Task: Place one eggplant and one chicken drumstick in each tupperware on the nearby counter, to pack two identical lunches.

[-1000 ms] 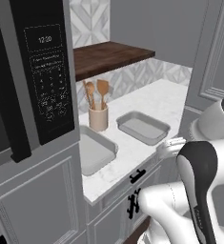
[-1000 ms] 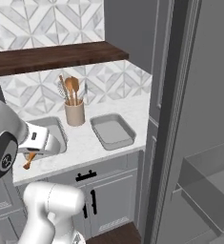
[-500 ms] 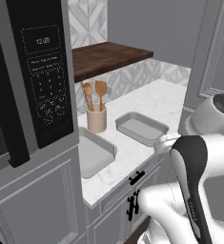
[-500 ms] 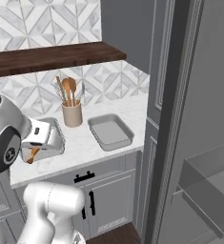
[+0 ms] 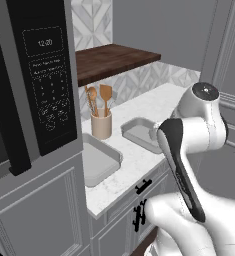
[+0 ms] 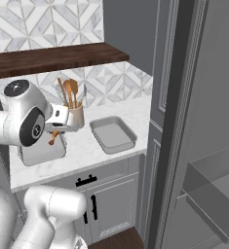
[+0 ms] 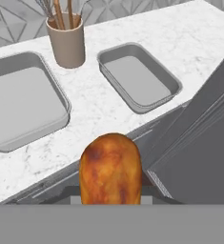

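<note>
Left base view: the framing has hardly shifted since a second ago; the counter (image 5: 154,107) is white marbled stone over grey panelled cabinets with black handles. Two tupperware trays lie on it, both empty: left tray (image 5: 96,160) beside the microwave (image 5: 41,85), right tray (image 5: 145,134) partly behind the white arm. A beige utensil cup (image 5: 101,125) with wooden spoons stands between them, under the dark wooden shelf (image 5: 114,60). Right base view: the gripper (image 6: 55,136) has come up to the counter's front edge, not over either tray, closed on a chicken drumstick (image 6: 53,138), seen as a small orange-brown piece; the right tray (image 6: 113,133) lies well apart from it. Judgement: carrying is nearly done, and the first drumstick awaits placing; no eggplant is packed yet. Hand view: the drumstick (image 7: 111,169) is glossy, browned, rounded and held at the bottom; both trays are matt grey, shallow, with rounded corners and raised rims.
</note>
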